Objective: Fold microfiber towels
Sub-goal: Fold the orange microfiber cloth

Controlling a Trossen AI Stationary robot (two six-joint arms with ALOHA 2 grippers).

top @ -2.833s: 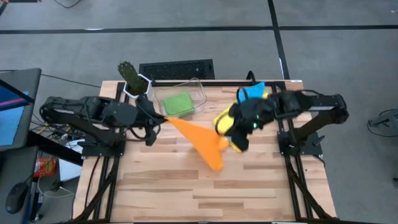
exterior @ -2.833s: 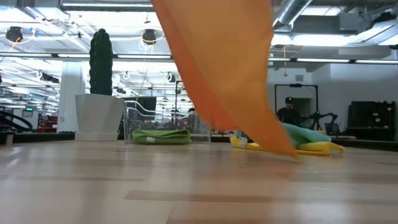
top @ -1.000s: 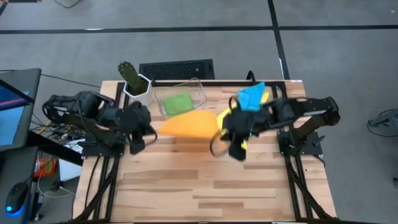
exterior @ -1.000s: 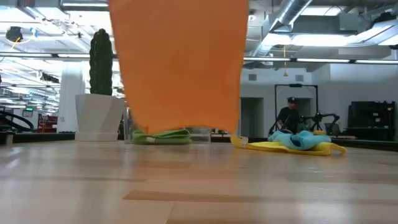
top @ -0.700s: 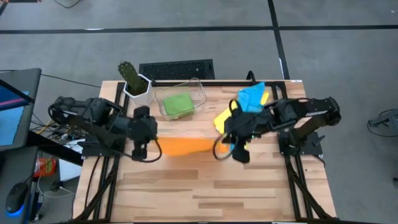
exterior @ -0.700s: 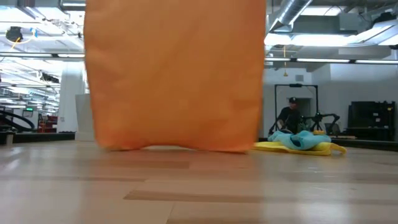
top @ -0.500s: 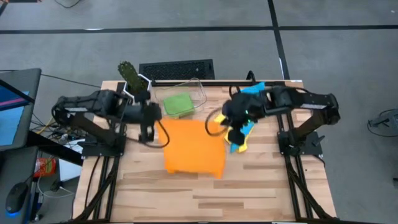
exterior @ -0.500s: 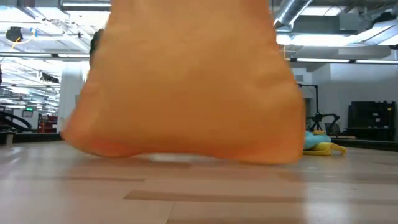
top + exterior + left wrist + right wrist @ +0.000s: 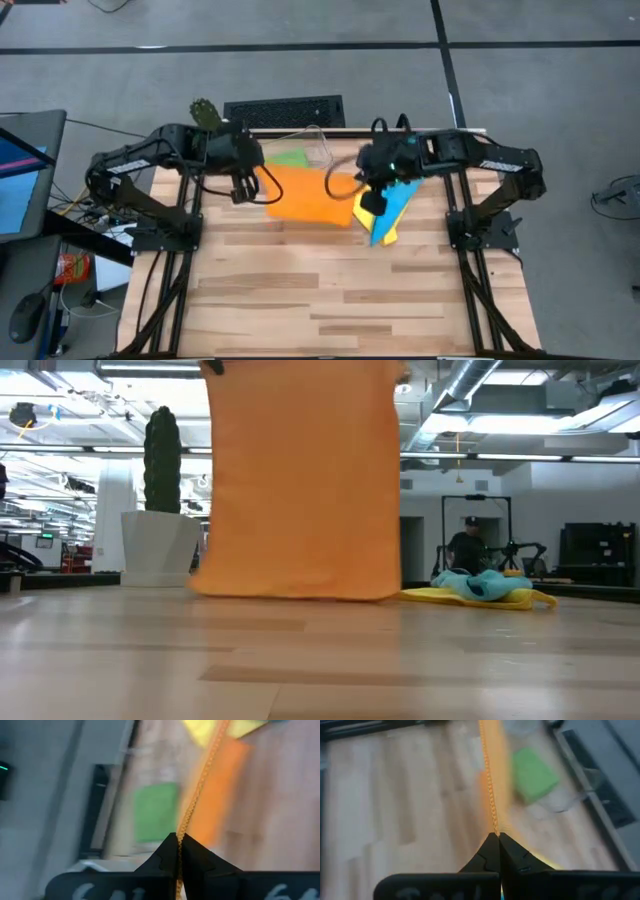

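hanging orange towel [image 9: 300, 480] (stretched flat), left gripper [image 9: 243, 187], right gripper [image 9: 368, 200] pinching corners

Wooden table [image 9: 330, 300] with yellow towel [image 9: 455, 597] under light blue towel [image 9: 487, 584], white planter [image 9: 157, 547]

- No text, label, brand, number or sign could be read in any of the four views.
- The small lit green sign [image 9: 44, 540] in the room beyond the table, seen in the low view, was too small to make out.
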